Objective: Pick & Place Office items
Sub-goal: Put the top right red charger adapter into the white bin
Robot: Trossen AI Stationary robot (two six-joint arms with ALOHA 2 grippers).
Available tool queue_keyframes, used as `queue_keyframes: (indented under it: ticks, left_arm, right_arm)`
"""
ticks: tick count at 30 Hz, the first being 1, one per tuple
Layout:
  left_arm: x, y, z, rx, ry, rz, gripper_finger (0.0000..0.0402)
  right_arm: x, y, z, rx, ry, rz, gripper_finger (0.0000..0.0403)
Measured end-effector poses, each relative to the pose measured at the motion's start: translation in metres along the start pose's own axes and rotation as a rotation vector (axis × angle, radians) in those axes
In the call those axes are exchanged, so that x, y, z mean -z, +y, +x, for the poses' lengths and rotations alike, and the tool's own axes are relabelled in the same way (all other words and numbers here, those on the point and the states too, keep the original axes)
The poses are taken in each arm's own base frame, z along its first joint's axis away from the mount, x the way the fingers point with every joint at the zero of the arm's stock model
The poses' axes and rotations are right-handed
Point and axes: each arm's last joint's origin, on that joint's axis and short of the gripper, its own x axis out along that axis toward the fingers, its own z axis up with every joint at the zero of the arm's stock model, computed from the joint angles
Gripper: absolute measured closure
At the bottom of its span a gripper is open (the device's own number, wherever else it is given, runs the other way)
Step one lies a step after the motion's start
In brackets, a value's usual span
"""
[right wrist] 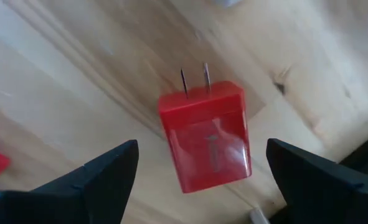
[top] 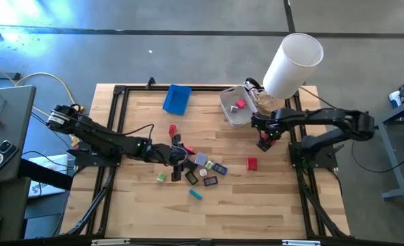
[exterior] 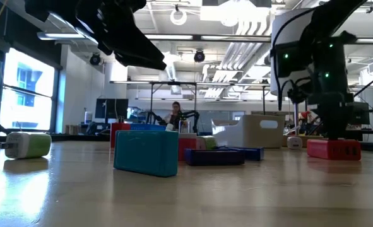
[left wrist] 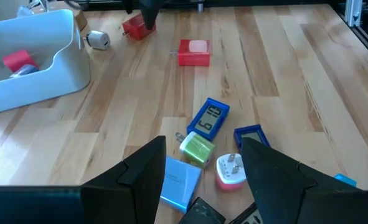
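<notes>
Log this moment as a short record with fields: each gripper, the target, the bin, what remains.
left gripper: open, over the cluster of small items mid-table
right gripper: open, straddling a red plug adapter, not touching it
white bin: holds a red piece
blue tray: at the table's far edge
remaining: about a dozen pieces on the table

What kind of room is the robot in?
Probably a big open lab or workshop: bare pipes and lamps on the ceiling, a concrete floor around the wooden table, and a person at desks behind.

Bin (top: 230, 113) right of tray (top: 177, 100) (well apart)
</notes>
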Motion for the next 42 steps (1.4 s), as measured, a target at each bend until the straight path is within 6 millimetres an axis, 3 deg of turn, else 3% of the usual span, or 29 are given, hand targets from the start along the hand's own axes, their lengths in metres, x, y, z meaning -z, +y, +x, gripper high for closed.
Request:
queue_keyframes:
  ticks: [7,16,20,25,31,36,42]
  left_arm:
    - [0.0,0.0,0.0,0.0,0.0,0.0,0.0201]
    - [0.0,0.0,0.0,0.0,0.001,0.0,0.0201]
    - [0.0,0.0,0.0,-0.001,0.001,0.0,0.0201]
    - [0.0,0.0,0.0,-0.001,0.001,0.0,0.0201]
    - [0.001,-0.001,0.0,0.002,0.006,0.001,0.0201]
    - [0.003,-0.002,-0.001,0.004,0.022,0.008,0.0201]
    - [0.004,-0.002,-0.001,0.001,0.038,0.01,0.0201]
  right_arm:
    - [-0.007,0.004,0.021,0.022,0.118,-0.009,0.0062]
    - [-0.012,0.009,0.031,-0.005,0.157,-0.039,0.0069]
    - [-0.012,0.01,0.031,-0.022,0.155,-0.037,0.0109]
    - [-0.013,0.011,0.031,-0.064,0.163,-0.027,0.02]
    - [-0.011,0.014,0.03,-0.052,0.152,-0.045,0.0209]
    - [-0.009,0.025,0.021,-0.025,0.124,-0.073,0.0209]
    - [-0.01,0.046,-0.011,-0.008,0.095,-0.124,0.0209]
